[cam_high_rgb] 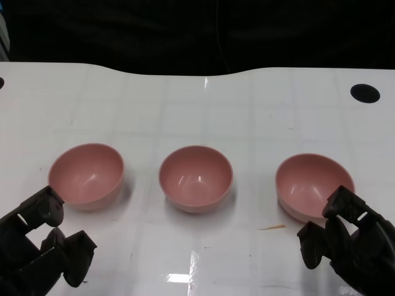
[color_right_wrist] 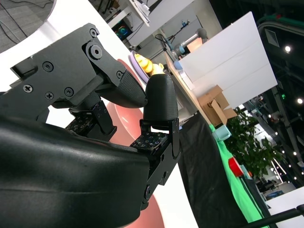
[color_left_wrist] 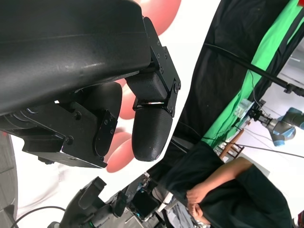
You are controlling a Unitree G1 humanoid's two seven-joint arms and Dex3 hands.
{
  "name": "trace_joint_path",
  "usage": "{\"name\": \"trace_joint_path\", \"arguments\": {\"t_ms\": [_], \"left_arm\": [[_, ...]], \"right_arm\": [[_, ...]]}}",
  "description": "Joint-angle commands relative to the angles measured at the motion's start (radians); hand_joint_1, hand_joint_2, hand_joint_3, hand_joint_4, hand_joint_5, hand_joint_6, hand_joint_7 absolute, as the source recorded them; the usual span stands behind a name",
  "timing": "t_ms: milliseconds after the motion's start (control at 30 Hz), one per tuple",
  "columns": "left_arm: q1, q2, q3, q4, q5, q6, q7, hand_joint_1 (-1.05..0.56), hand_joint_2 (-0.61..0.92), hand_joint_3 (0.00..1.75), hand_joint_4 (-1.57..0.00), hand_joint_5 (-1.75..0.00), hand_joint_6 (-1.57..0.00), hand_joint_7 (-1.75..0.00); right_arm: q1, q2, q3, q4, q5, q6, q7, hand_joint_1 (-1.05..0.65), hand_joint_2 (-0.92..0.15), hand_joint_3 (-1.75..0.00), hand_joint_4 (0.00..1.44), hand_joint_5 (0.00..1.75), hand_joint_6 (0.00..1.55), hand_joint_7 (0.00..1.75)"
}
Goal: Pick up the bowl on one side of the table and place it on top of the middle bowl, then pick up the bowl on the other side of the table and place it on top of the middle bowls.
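Three pink bowls stand in a row on the white table (cam_high_rgb: 197, 105): the left bowl (cam_high_rgb: 86, 175), the middle bowl (cam_high_rgb: 195, 177) and the right bowl (cam_high_rgb: 311, 184). All are upright and empty. My left hand (cam_high_rgb: 43, 246) hovers just in front of the left bowl, fingers apart, holding nothing. My right hand (cam_high_rgb: 349, 242) is at the near rim of the right bowl and covers part of it; nothing is held. In the right wrist view the pink bowl (color_right_wrist: 124, 129) shows beyond the black fingers (color_right_wrist: 160, 97). Parts of pink bowls (color_left_wrist: 118, 154) show behind the fingers (color_left_wrist: 151, 135) in the left wrist view.
A black round hole (cam_high_rgb: 365, 93) sits in the table at the far right. A small brown sliver (cam_high_rgb: 271, 227) lies in front of the right bowl. In the left wrist view a person (color_left_wrist: 228, 190) in dark clothes is beside the table, near a green backdrop (color_left_wrist: 247, 90).
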Motion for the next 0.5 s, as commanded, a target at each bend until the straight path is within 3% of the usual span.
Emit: {"name": "trace_joint_path", "arguments": {"t_ms": [33,100,167,200,267,333,400,500], "left_arm": [[0.017,0.010,-0.034,-0.035,0.117,-0.068,-0.009,0.23,0.92,1.57,-1.24,-1.75,-0.85,-1.75],[0.032,-0.006,-0.084,-0.075,0.255,-0.142,0.012,0.33,0.92,1.51,-1.10,-1.75,-0.75,-1.75],[0.043,-0.024,-0.127,-0.094,0.377,-0.213,0.025,0.42,0.92,1.42,-0.82,-1.75,-0.54,-1.75],[0.050,-0.031,-0.158,-0.099,0.464,-0.270,0.032,0.43,0.92,1.40,-0.76,-1.75,-0.50,-1.75],[0.065,-0.024,-0.219,-0.110,0.644,-0.362,0.055,0.45,0.89,1.17,-0.37,-1.75,-0.28,-1.75],[0.081,-0.009,-0.277,-0.113,0.862,-0.475,0.095,0.44,0.82,1.05,-0.21,-1.72,-0.20,-1.68],[0.089,-0.020,-0.312,-0.116,1.018,-0.543,0.145,0.42,0.71,0.90,-0.19,-1.61,-0.25,-1.44],[0.092,0.000,-0.335,-0.121,1.222,-0.596,0.183,0.33,0.70,0.65,-0.22,-1.41,-0.37,-1.17]], "right_arm": [[0.000,-0.010,-0.008,-0.004,0.009,0.006,-0.005,0.00,-0.59,-1.26,0.95,1.75,0.67,1.75],[-0.001,-0.010,-0.008,-0.003,0.008,0.002,-0.002,0.00,-0.59,-1.27,0.95,1.75,0.67,1.75],[0.000,-0.010,-0.008,-0.004,0.004,-0.002,-0.005,0.00,-0.59,-1.26,0.95,1.75,0.67,1.75],[0.000,-0.009,-0.008,-0.004,0.003,-0.002,-0.006,0.00,-0.59,-1.26,0.95,1.75,0.67,1.75],[0.000,-0.010,-0.009,-0.003,0.004,-0.005,-0.002,0.00,-0.60,-1.27,0.95,1.75,0.67,1.75],[0.000,-0.011,-0.010,-0.001,0.008,-0.003,0.003,0.00,-0.60,-1.27,0.96,1.75,0.67,1.75],[-0.001,-0.011,-0.011,0.000,0.010,-0.003,0.005,0.00,-0.60,-1.27,0.96,1.75,0.67,1.75],[0.000,-0.012,-0.009,0.000,0.001,-0.010,0.003,0.00,-0.60,-1.26,0.95,1.75,0.67,1.75]]}}
